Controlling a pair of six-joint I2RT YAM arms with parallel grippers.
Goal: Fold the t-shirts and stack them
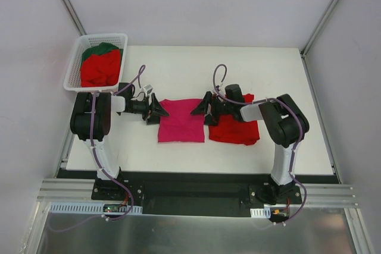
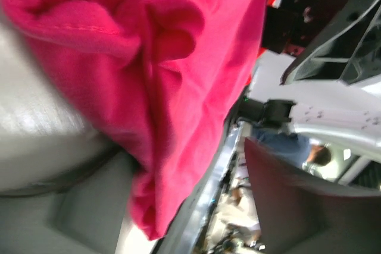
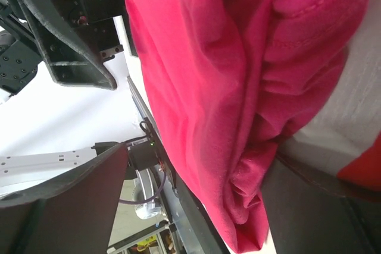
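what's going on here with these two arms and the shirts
Two arms are folding t-shirts. The left gripper and right gripper sit at opposite edges of the folded magenta-pink shirt, jaws open with its cloth between them. A folded red shirt lies to its right. The white basket at the far left holds more red shirts and a dark green shirt.

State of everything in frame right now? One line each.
Pink shirt: folded, flat, both side edges between fingers.
Red shirt: folded, flat, right of pink, partly under right arm.
Basket: upright, holding shirts.
Basket reds: crumpled, unfolded.
Green shirt: crumpled, behind the basket reds.
Left fingers: open, around pink shirt's left edge.
Right fingers: open, around its right edge.
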